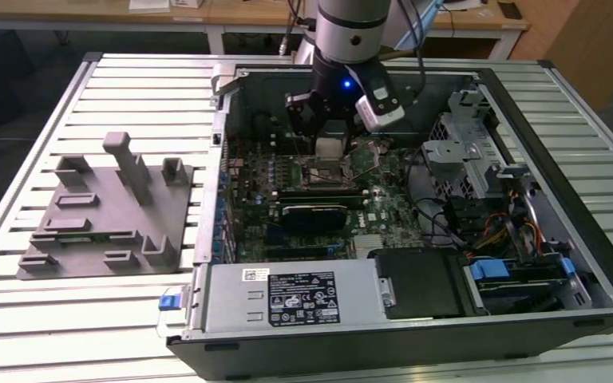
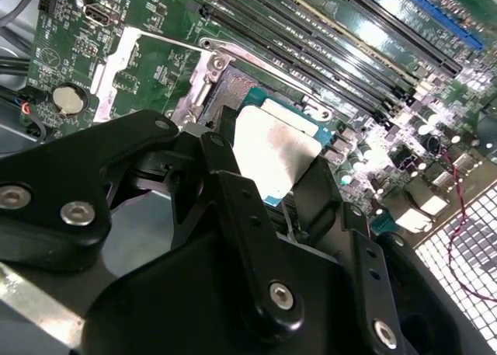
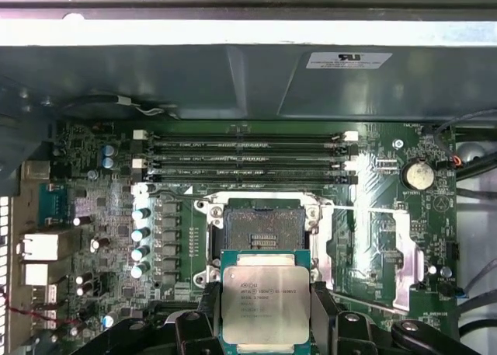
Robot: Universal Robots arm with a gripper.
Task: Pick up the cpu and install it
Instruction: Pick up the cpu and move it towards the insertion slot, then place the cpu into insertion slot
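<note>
Gripper (image 3: 265,318) holds the cpu (image 3: 265,299) over the open socket (image 3: 262,229), inside the computer case (image 1: 392,353).

Jaws are narrowed to chip width, with one finger pressed to each of two opposite edges. The cpu lies flat, its silver lid facing away from the motherboard (image 3: 93,215) and a green rim showing round it. It is near-square with no clear long axis, its edges parallel to the socket frame, and it is not seated. The load plate (image 3: 392,250) is swung open beside the socket. The grey fixture (image 1: 93,231) sits on the table (image 1: 61,319), well apart.

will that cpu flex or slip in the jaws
The thin flat square silver-grey cpu looks rigid, so probably no flex. Held by its edges between the black jaws, its smooth metal could slip if bumped.
</note>
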